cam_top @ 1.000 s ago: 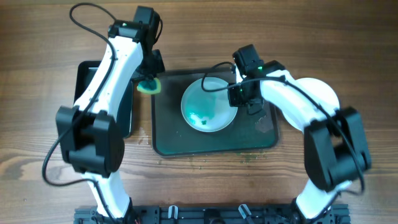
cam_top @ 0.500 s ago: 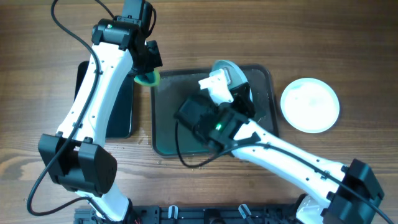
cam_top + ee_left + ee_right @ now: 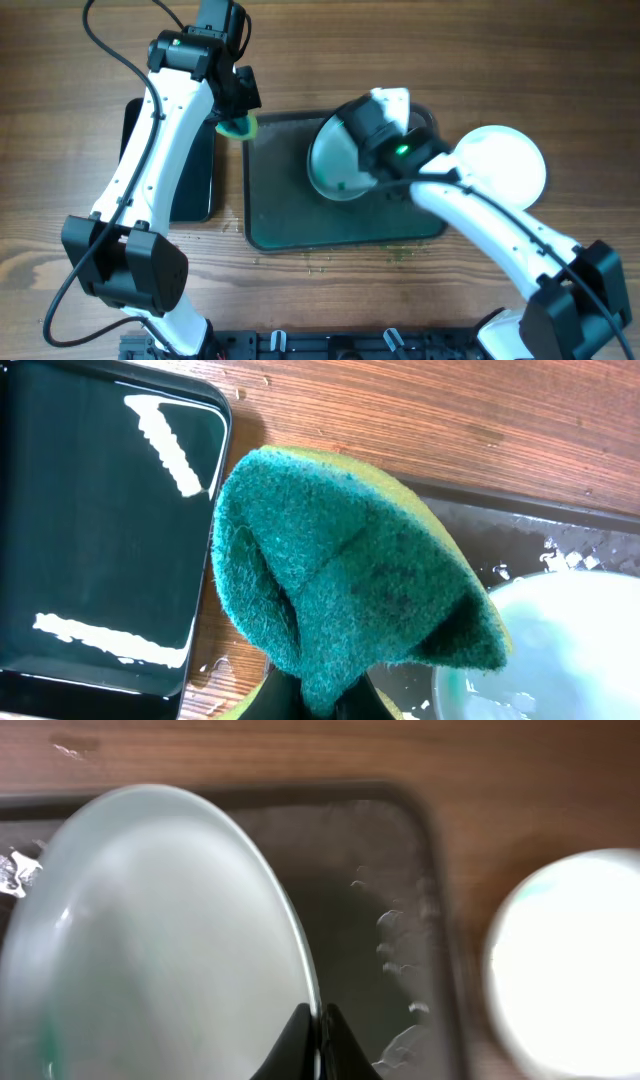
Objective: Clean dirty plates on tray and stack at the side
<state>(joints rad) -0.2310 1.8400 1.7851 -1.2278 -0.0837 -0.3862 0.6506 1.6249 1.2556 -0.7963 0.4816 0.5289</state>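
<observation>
**Clearance around the tray**

The tray (image 3: 290,215) serves as landmark. Its near half and left part lie bare, open to approach from the tabletop (image 3: 300,300) in front of it. Its far-right part is taken up by a tilted plate (image 3: 335,160), pinched at the rim by the right hand (image 3: 378,160). The right arm (image 3: 500,230) crosses above the tray's right edge. At the far-left corner the left hand (image 3: 238,118) hangs with a folded sponge (image 3: 340,570) clamped in it. Left of the tray a black tray (image 3: 200,185) lies beneath the left arm (image 3: 160,150). Right of the tray a second plate (image 3: 505,165) lies flat on the tabletop.
</observation>
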